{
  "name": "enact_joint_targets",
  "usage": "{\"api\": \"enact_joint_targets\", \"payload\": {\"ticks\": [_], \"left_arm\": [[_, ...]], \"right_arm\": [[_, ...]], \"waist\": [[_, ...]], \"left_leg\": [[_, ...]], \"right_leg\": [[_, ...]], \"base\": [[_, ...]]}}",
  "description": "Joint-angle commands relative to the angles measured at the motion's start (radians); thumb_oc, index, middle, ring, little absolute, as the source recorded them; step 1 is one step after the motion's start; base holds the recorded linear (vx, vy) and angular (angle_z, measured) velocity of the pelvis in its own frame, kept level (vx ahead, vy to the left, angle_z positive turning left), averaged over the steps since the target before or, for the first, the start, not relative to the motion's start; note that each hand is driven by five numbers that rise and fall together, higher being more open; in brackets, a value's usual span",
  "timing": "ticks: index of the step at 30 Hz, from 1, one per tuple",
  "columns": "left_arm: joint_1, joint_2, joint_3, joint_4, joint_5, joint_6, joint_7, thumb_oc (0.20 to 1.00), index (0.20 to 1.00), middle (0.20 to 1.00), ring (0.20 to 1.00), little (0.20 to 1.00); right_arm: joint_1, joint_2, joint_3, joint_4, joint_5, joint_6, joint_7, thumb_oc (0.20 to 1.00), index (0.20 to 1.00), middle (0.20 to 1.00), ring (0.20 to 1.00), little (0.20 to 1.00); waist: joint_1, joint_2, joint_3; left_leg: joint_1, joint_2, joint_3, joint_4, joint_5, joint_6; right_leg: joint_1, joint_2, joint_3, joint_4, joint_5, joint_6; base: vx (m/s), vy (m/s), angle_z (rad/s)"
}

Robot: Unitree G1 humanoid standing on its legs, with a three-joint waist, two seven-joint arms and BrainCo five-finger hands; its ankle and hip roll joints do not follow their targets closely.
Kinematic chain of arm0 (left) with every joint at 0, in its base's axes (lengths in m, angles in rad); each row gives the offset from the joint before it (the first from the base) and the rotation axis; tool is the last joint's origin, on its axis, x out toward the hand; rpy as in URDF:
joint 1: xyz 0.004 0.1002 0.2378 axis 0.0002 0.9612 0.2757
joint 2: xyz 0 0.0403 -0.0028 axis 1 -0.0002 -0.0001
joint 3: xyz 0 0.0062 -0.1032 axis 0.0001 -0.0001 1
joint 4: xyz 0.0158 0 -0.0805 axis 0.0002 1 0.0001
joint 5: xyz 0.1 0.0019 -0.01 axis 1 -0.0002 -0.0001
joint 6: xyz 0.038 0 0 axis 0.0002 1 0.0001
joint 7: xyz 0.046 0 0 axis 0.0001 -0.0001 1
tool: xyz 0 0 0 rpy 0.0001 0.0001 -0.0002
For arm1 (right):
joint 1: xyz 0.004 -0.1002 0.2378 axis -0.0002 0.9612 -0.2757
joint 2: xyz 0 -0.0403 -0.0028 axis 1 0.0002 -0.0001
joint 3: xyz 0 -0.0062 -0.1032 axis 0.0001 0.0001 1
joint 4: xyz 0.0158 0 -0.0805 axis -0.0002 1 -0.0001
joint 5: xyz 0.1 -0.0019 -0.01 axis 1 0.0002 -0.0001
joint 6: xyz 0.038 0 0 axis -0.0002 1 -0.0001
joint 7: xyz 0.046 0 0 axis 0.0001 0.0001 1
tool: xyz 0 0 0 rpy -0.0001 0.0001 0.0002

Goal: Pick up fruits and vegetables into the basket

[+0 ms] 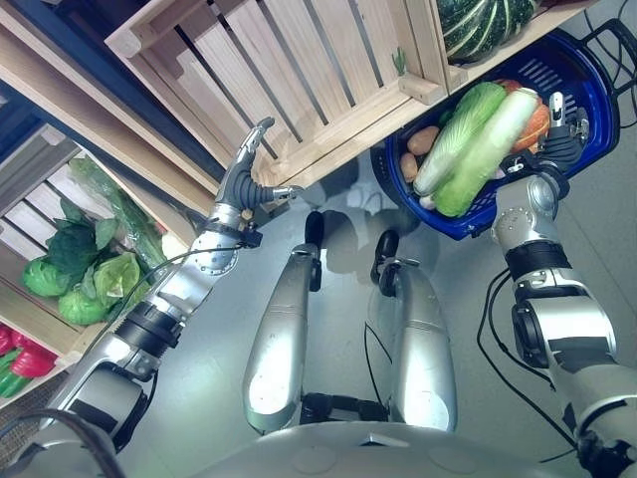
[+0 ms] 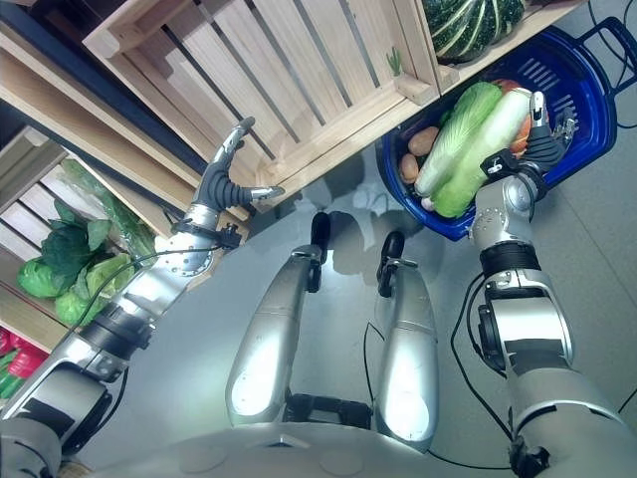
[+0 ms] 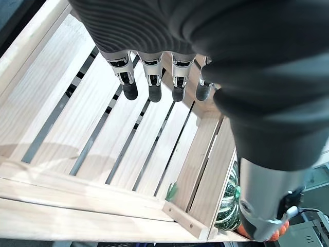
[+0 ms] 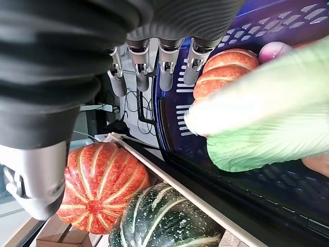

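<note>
Overhead, slatted wooden crate (image 1: pixel 299 70) beside blue basket (image 1: pixel 577 90), above grey floor (image 1: pixel 328 299).

Blue basket (image 1: pixel 569 95) holds 2 napa cabbages (image 1: pixel 478 139) — potatoes (image 1: pixel 422 140) beside them.

- The dark green striped squash (image 1: pixel 485 25) on the wooden shelf above the right hand (image 1: pixel 559 129) is cut off by the picture's top edge.
- The blue plastic basket (image 1: pixel 582 75) beside the right hand hides most of an orange ribbed pumpkin (image 4: pixel 224 69) under two long pale green cabbages (image 1: pixel 473 144).
- How the right hand's fingers (image 4: pixel 164 72) meet the basket rim cannot be told.
- Red peppers (image 1: pixel 20 360), far below the left hand (image 1: pixel 247 174), are cut by the picture's edge.
</note>
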Motion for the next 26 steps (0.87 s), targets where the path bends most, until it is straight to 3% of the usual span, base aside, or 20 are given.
{"api": "enact_joint_targets", "payload": {"ticks": [1, 6, 9, 12, 19, 23, 26], "left_arm": [[0.046, 0.025, 0.01, -0.119, -0.037, -0.087, -0.003, 1.0, 1.0, 1.0, 1.0, 1.0], [0.095, 0.036, 0.023, -0.11, -0.046, -0.093, -0.027, 1.0, 1.0, 1.0, 1.0, 1.0], [0.131, 0.035, 0.019, -0.092, -0.047, -0.09, -0.029, 1.0, 1.0, 1.0, 1.0, 1.0], [0.177, 0.025, 0.015, -0.056, -0.041, -0.089, -0.045, 1.0, 1.0, 1.0, 1.0, 1.0], [0.323, -0.048, 0.011, 0.094, -0.013, -0.096, -0.112, 1.0, 1.0, 1.0, 1.0, 1.0], [0.369, -0.092, 0.016, 0.191, -0.017, -0.113, -0.147, 1.0, 1.0, 1.0, 1.0, 1.0], [0.385, -0.135, 0.031, 0.304, -0.027, -0.112, -0.171, 1.0, 1.0, 1.0, 1.0, 1.0]], "right_arm": [[0.016, -0.068, -0.024, -0.018, -0.095, -0.014, -0.022, 1.0, 1.0, 1.0, 1.0, 1.0], [0.077, -0.057, -0.017, -0.009, -0.224, 0.017, -0.129, 1.0, 1.0, 1.0, 1.0, 1.0], [0.137, -0.017, -0.001, -0.013, -0.25, 0.033, -0.155, 1.0, 1.0, 1.0, 1.0, 1.0], [0.217, 0.038, 0.028, -0.036, -0.255, 0.065, -0.118, 1.0, 1.0, 1.0, 1.0, 1.0], [0.541, 0.2, 0.119, -0.125, -0.29, 0.041, 0.004, 1.0, 1.0, 1.0, 1.0, 1.0], [0.617, 0.23, 0.137, -0.131, -0.293, 0.083, 0.074, 1.0, 1.0, 1.0, 1.0, 1.0], [0.684, 0.245, 0.184, -0.14, -0.403, 0.14, 0.127, 1.0, 1.0, 1.0, 1.0, 1.0]], "waist": [[-0.007, -0.003, -0.037], [0.0, -0.022, -0.047], [0.004, -0.036, -0.092], [0.003, -0.053, -0.151], [-0.035, -0.076, -0.301], [-0.056, -0.073, -0.353], [-0.08, -0.073, -0.396]], "left_leg": [[0.085, -0.06, 0.059, 0.035, -0.147, 0.015], [0.231, -0.06, 0.038, -0.082, -0.119, 0.02], [0.311, -0.061, 0.019, -0.186, -0.092, 0.025], [0.404, -0.055, -0.001, -0.312, -0.054, 0.03], [0.562, -0.019, 0.017, -0.523, 0.014, 0.037], [0.602, -0.008, 0.028, -0.574, 0.032, 0.032], [0.621, -0.005, 0.05, -0.568, 0.022, 0.032]], "right_leg": [[0.167, 0.048, -0.009, -0.14, 0.032, 0.038], [0.317, 0.05, -0.015, -0.274, 0.056, 0.045], [0.395, 0.051, -0.012, -0.378, 0.085, 0.056], [0.479, 0.056, -0.003, -0.483, 0.12, 0.067], [0.598, 0.058, 0.018, -0.65, 0.191, 0.089], [0.628, 0.059, 0.028, -0.693, 0.21, 0.096], [0.641, 0.055, 0.043, -0.707, 0.214, 0.101]], "base": [[0.09, 0.012, 0.02], [0.15, 0.029, -0.05], [0.16, 0.024, -0.04], [0.19, 0.025, -0.06], [0.16, 0.047, -0.09], [0.1, 0.057, -0.09], [0.08, 0.064, -0.15]]}}
